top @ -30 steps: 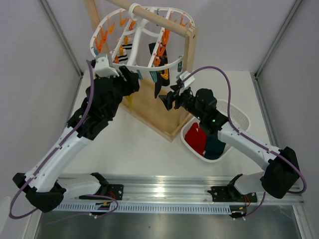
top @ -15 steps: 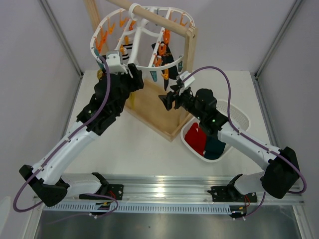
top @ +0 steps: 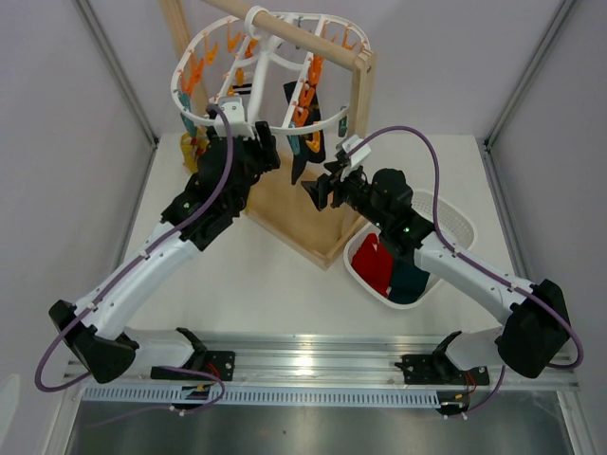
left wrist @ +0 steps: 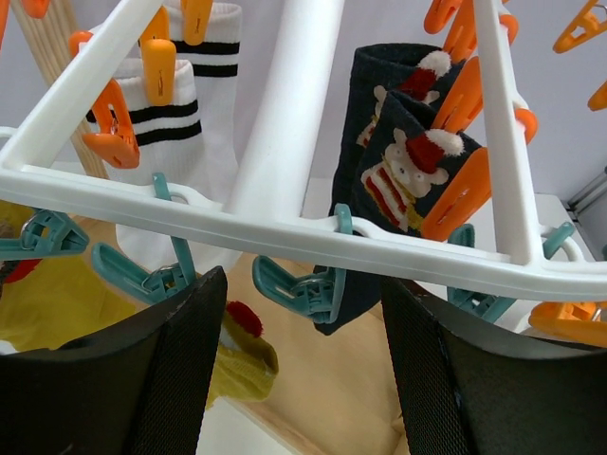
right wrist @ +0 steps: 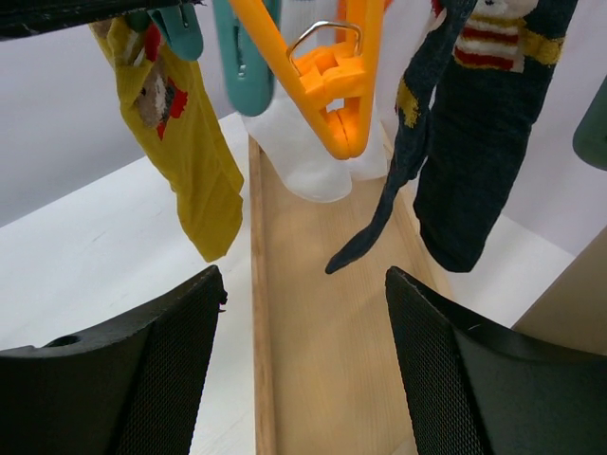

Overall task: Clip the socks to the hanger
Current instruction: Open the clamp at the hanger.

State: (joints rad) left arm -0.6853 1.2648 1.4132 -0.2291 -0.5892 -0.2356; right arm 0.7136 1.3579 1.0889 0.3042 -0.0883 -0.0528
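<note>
We are logging the hanger (left wrist: 237, 220) just above the left pincer (left wrist: 296, 322), whose fingers are standing spread and empty. The right pincer (right wrist: 303, 303) is gaping too, holding nothing. We are judging the task partly done.

- **Clipped above the pincers:** two white striped socks (left wrist: 185, 123), two navy socks (left wrist: 389, 171), two yellow socks (right wrist: 185, 142).
- **Waiting in the basket (top: 455, 218), behind the right pincer:** one red sock (top: 372, 261), one teal sock (top: 408, 282).
</note>
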